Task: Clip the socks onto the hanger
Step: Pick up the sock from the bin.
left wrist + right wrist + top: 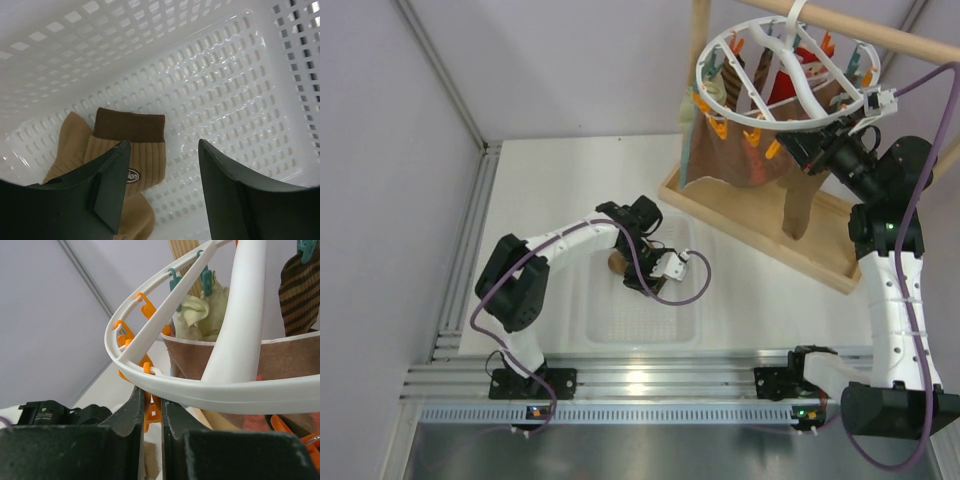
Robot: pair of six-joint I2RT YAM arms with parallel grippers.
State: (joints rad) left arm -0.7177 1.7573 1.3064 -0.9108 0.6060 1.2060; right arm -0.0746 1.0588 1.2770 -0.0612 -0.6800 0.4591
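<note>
Your left gripper (164,150) is spread over a tan ribbed ankle sock (147,157) – your right gripper (152,397) is closed at the white round plastic hanger (225,392).

On your left, the arm reaches down into the white perforated plastic basket (215,75). Its two dark fingers stand apart with basket floor and part of the sock between them. The tan sock, with its dark brown cuff, lies flat on the basket bottom under the left finger, partly over another tan piece. Move right to the wooden frame (770,230), where the hanger hangs tilted. A dark brown striped sock (300,295) dangles from a teal peg (306,246) behind a reddish-brown cloth (300,360). Your right fingers sit just under the rim, pinched nearly together on an orange plastic clothes-peg (148,420).
</note>
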